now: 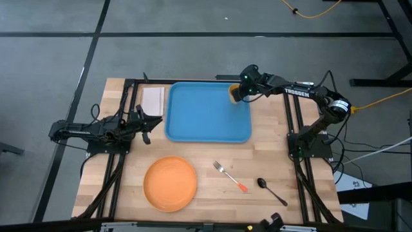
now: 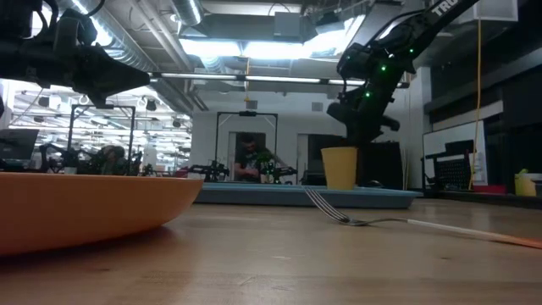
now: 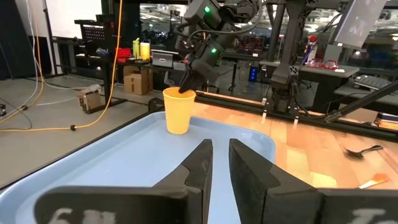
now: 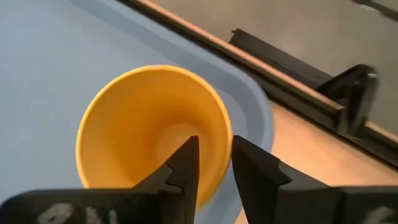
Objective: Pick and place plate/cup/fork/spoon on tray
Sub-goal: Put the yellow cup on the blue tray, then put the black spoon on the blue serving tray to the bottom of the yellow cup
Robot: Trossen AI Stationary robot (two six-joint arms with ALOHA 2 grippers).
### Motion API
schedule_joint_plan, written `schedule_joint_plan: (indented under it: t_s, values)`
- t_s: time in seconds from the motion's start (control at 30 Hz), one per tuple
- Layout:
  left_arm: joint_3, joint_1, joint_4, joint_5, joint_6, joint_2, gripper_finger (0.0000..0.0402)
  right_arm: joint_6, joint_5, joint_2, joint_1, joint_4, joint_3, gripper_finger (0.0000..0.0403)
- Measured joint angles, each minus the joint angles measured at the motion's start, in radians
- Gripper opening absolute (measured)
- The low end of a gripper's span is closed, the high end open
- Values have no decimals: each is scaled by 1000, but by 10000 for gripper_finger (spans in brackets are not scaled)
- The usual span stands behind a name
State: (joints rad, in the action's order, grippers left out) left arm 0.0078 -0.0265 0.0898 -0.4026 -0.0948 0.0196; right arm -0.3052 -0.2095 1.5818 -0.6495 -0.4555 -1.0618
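The yellow-orange cup (image 1: 234, 95) stands upright in the far right corner of the blue tray (image 1: 206, 116); it also shows in the low view (image 2: 340, 168) and the left wrist view (image 3: 177, 112). My right gripper (image 4: 215, 163) is above it, its fingers parted around its rim. The orange plate (image 1: 170, 183), the fork (image 1: 230, 176) and the dark spoon (image 1: 270, 190) lie on the wooden table near its front edge. My left gripper (image 1: 147, 122) waits at the tray's left side, empty, its fingers (image 3: 205, 165) nearly together. My right gripper is open astride the cup's rim (image 4: 219, 180) on the side toward the table's right edge, one finger (image 4: 186, 163) inside the cup and one (image 4: 252, 167) outside. The fingers come slanting down from above. The cup is upright, its base at the tray's floor (image 3: 180, 132).
A white pad (image 1: 153, 101) lies on the table left of the tray. Black frame rails run along the table's left and right sides (image 1: 293, 122). Bare wood lies between the tray and the plate, fork and spoon.
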Motion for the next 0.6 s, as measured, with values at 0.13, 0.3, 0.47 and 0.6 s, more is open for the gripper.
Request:
schedule_joint_plan:
  t_s: [0.13,0.3,0.47,0.6]
  values:
    - [0,0,0,0,0,0,47,0,-18,0,0,0,0,98]
    - [0,0,0,0,0,0,47,0,-57,-26,0,17,0,98]
    - [0,0,0,0,0,0,47,-5,-53,-95,4,19,-1,98]
    - [0,0,0,0,0,0,47,-6,76,-147,39,12,-1,98]
